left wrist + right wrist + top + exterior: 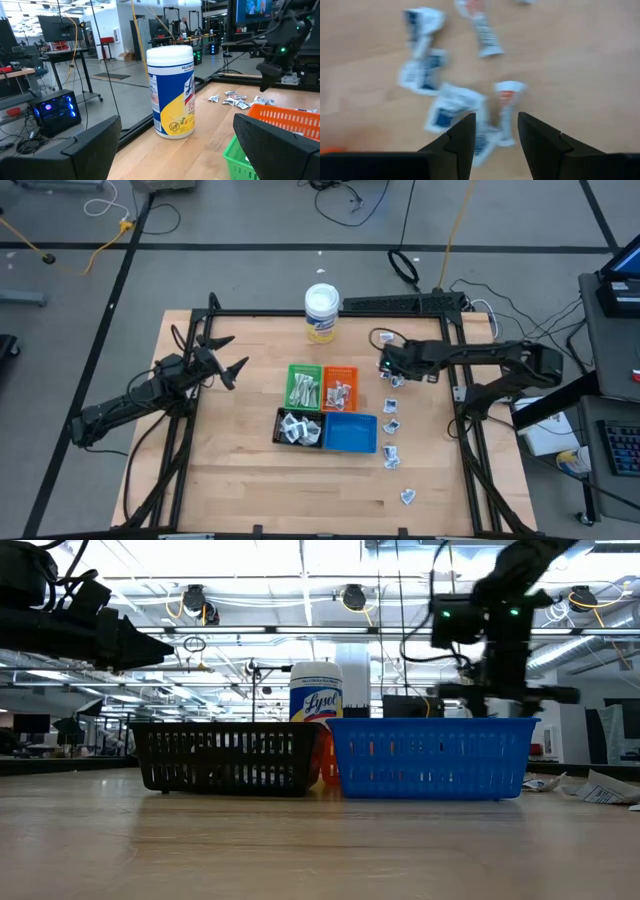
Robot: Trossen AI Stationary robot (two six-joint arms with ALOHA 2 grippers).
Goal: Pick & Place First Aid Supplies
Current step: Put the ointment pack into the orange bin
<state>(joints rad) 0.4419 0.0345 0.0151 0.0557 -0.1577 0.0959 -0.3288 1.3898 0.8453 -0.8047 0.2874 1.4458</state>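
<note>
The right gripper point(495, 131) hangs over loose first aid packets point(447, 107) on the table point(250, 480), right of the orange tray point(339, 387). Its fingers are partly open and hold nothing. It is picking one; next it should go lower and squeeze. Packets look small, flat, white with dark print. The left gripper point(228, 355) waits wide open

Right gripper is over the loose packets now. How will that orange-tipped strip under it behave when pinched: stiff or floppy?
Probably floppy: the orange-tipped strip looks thin, flat and crinkled. Likely very light, so the right gripper, its fingers apart above it, may nudge it aside on the smooth table. The neighbouring blue-printed packet lies close and could come up with it.
</note>
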